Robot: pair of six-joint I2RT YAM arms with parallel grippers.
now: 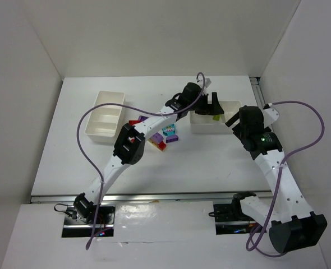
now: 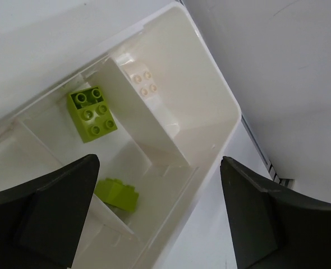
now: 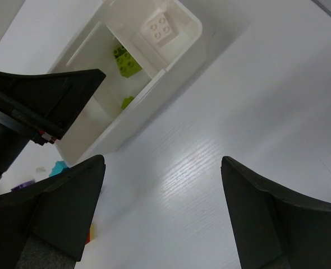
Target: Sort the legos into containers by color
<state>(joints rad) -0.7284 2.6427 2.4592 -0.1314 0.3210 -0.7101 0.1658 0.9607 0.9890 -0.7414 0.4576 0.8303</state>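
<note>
My left gripper (image 2: 160,216) hangs open over the right container (image 2: 210,106), nothing between its fingers. Below it a lime green lego (image 2: 92,113) and a smaller lime one (image 2: 118,194) lie in the middle compartment. A white lego (image 2: 143,83) sits in the end compartment. From above, the left gripper (image 1: 209,106) covers part of that container (image 1: 202,128). My right gripper (image 3: 162,207) is open over bare table beside the container (image 3: 171,61), empty. Loose legos lie mid-table: red (image 1: 134,121), cyan (image 1: 168,130), purple (image 1: 171,138).
The left container (image 1: 104,115) stands at the back left, apart from both grippers. The left arm's forearm (image 1: 154,120) stretches over the loose bricks. A purple cable (image 1: 92,117) loops above the table. The left gripper's dark finger (image 3: 47,101) shows in the right wrist view.
</note>
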